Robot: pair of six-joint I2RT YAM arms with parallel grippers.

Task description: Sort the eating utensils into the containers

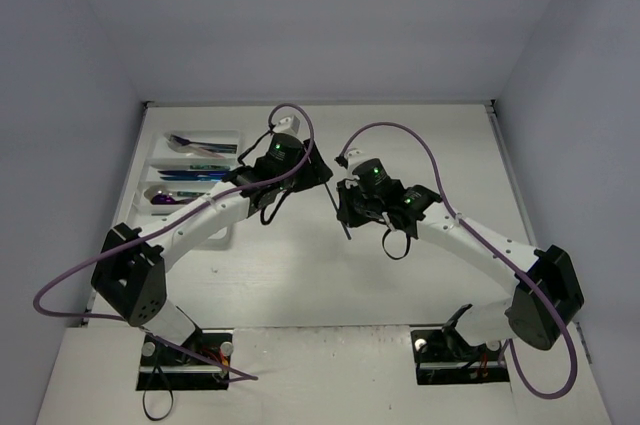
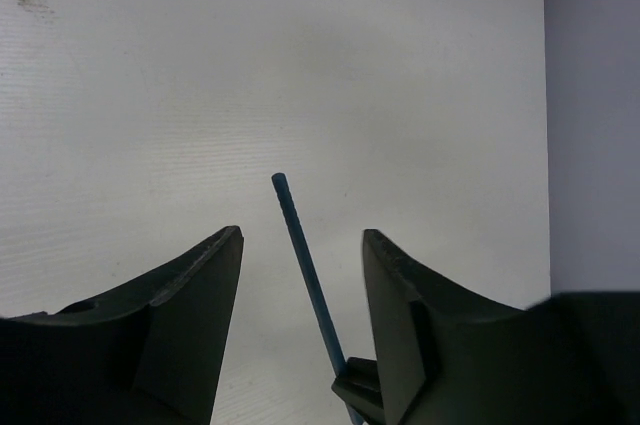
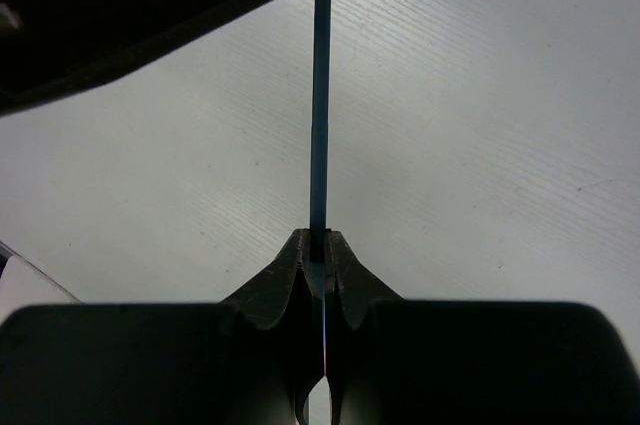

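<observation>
Task looks well along. In your top view the white tray (image 1: 175, 158) at the bench's (image 1: 420, 145) far left holds several utensils, including a purple spoon (image 1: 163, 199).

- **Still unsorted:** one blue utensil (image 3: 319, 125), held off the bench between the arms. Fork, knife or spoon: can't tell.
- **Right end effector** (image 3: 318, 250): pinched tight on its shaft.
- **Left end effector** (image 2: 302, 235): spread, a finger on either side of the free tip, not touching.
- **Other loose pieces:** none seen, but the arms hide part of the bench.
- **Writing:** no brand, label or text legible.

I count one left end effector (image 2: 300, 235), one right end effector (image 3: 318, 237), one blue utensil (image 3: 319, 95), and one tray (image 1: 228, 135) holding more than four utensils (image 1: 165, 199).
</observation>
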